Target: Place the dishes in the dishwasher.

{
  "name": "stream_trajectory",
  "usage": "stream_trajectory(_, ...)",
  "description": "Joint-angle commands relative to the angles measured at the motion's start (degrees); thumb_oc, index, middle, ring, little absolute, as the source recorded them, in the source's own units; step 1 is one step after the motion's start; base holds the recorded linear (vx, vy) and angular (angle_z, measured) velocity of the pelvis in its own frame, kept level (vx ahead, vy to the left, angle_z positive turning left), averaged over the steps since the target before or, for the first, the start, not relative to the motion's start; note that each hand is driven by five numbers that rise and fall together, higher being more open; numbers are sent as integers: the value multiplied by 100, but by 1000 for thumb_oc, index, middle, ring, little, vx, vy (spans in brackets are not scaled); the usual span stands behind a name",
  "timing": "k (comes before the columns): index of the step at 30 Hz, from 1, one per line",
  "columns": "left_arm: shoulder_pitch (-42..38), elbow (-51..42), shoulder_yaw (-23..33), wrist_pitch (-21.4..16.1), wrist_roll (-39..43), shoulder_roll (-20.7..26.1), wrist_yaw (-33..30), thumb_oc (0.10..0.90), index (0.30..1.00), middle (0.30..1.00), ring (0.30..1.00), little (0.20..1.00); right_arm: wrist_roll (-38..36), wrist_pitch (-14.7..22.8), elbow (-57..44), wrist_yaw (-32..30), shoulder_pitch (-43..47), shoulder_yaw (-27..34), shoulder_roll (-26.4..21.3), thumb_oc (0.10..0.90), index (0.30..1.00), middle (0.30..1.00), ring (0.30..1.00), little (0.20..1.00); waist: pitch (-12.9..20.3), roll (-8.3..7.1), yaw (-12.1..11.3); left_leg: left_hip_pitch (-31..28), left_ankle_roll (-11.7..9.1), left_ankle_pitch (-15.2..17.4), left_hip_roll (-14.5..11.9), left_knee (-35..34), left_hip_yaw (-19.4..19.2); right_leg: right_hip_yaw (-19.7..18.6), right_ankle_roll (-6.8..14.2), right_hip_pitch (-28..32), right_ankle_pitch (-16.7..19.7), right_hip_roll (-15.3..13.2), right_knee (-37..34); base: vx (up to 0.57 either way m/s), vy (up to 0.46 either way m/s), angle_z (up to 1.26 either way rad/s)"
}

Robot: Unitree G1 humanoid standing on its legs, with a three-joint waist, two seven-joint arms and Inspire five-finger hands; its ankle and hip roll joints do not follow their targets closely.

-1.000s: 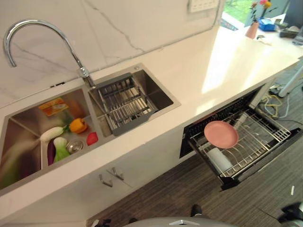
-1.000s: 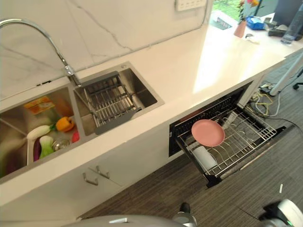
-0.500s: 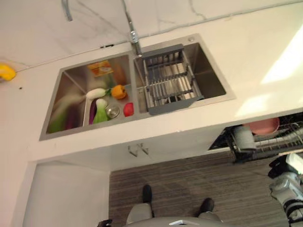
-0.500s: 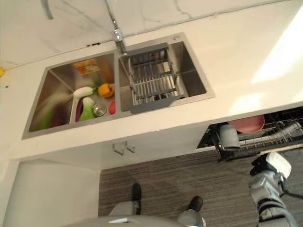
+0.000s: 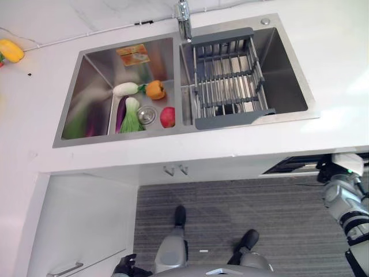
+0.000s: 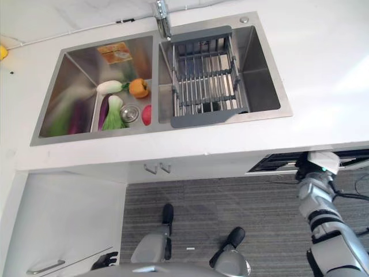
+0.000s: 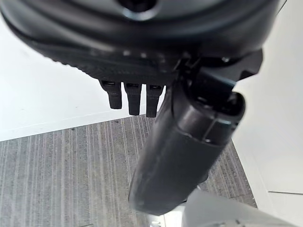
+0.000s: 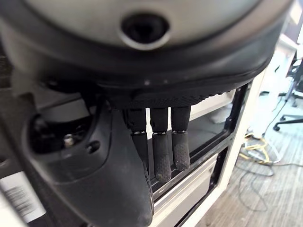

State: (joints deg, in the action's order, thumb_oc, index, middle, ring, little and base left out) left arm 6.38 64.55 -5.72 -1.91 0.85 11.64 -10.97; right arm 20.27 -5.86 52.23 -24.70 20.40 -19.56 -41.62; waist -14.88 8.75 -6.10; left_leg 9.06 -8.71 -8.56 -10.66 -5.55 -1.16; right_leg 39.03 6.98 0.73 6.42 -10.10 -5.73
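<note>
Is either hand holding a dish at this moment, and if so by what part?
Nothing is held. The left hand hangs over the floor with its fingers straight, and the right hand has straight fingers near the dishwasher, closed round nothing.

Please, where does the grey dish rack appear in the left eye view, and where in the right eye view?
Left eye view: the grey dish rack sits in the sink's right basin, upper centre-right of the picture.
Right eye view: the same rack is in the right basin, upper centre.
Shared landmark: the faucet base stands just behind the rack's rear left corner.
</note>
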Motion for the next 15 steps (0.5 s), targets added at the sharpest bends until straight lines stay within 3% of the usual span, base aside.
stream_trajectory(1, -252, 201, -201, 46, 158, 457, -285, 800, 900, 900, 900, 900, 129, 591, -806, -433, 676, 113, 110, 800, 900, 900, 900, 900, 201, -447, -361, -85, -312, 86, -300, 55, -325, -476, 477, 327, -508, -596, 187, -15, 86, 2)
stream_trajectory(4, -239, 339, 137, 70, 206, 356, -147, 800, 900, 900, 900, 900, -357, 678, -647, -149, -764, 677, 1086, 800, 900, 900, 900, 900, 354, -711, -111, -391, -142, 358, -228, 55, -489, -612, 519, 364, -488, -669, 318, 84, 108, 8)
stream_trajectory(5, -234, 341, 131, 67, 206, 366, -145, 800, 900, 900, 900, 900, -355, 677, -653, -149, -777, 684, 1095, 800, 900, 900, 900, 900, 357, -724, -122, -399, -139, 361, -222, 55, -497, -619, 522, 364, -491, -678, 322, 65, 105, 2)
stream_trajectory(8, -268, 439, 288, 78, 210, 387, -17, 800, 900, 900, 900, 900, -791, 664, -110, 89, -1582, 1084, 1799, 800, 900, 900, 900, 900, 476, -886, 68, -645, 5, 538, -89, 55, -534, -759, 540, 383, -528, -785, 611, 80, 172, -8)
stream_trajectory(9, -346, 761, 297, 205, 159, 332, 157, 800, 900, 900, 900, 900, -1062, 578, 514, 364, -1872, 1253, 2113, 800, 900, 900, 900, 900, 555, -946, 254, -832, 120, 667, -1, 55, -585, -940, 596, 317, -529, -893, 975, 55, 248, -6)
stream_trajectory(10, -349, 766, 297, 202, 159, 334, 158, 800, 900, 900, 900, 900, -1063, 581, 518, 364, -1870, 1254, 2115, 800, 900, 900, 900, 900, 553, -953, 244, -837, 124, 670, 7, 55, -597, -954, 600, 306, -536, -906, 992, 49, 294, -4)
stream_trajectory(12, -368, 934, 301, 253, 250, 317, 304, 800, 900, 900, 900, 900, -1238, 481, 981, 534, -1993, 1325, 2298, 800, 900, 900, 900, 900, 551, -1009, 362, -1063, 282, 801, 108, 58, -693, -1306, 654, 74, -412, -1086, 1631, 48, 254, -21)
stream_trajectory(13, -350, 1036, 321, 295, 320, 285, 385, 800, 900, 900, 900, 900, -1423, 351, 1381, 668, -2064, 1452, 2358, 800, 900, 900, 900, 900, 564, -999, 494, -1289, 443, 915, 207, 69, -732, -1775, 787, -230, 57, -1203, 2315, 51, 234, -43)
stream_trajectory(14, -350, 1036, 321, 295, 320, 285, 385, 800, 900, 900, 900, 900, -1423, 351, 1381, 668, -2064, 1452, 2358, 800, 900, 900, 900, 900, 564, -999, 494, -1289, 443, 915, 207, 69, -732, -1775, 787, -230, 57, -1203, 2315, 25, 273, -48)
stream_trajectory(15, -375, 1047, 319, 292, 390, 291, 372, 800, 900, 900, 900, 900, -1532, 326, 1476, 709, -2111, 1524, 2392, 800, 900, 900, 900, 900, 530, -966, 563, -1346, 547, 906, 245, 78, -708, -2164, 802, -456, 314, -1143, 2740, -9, 189, -35)
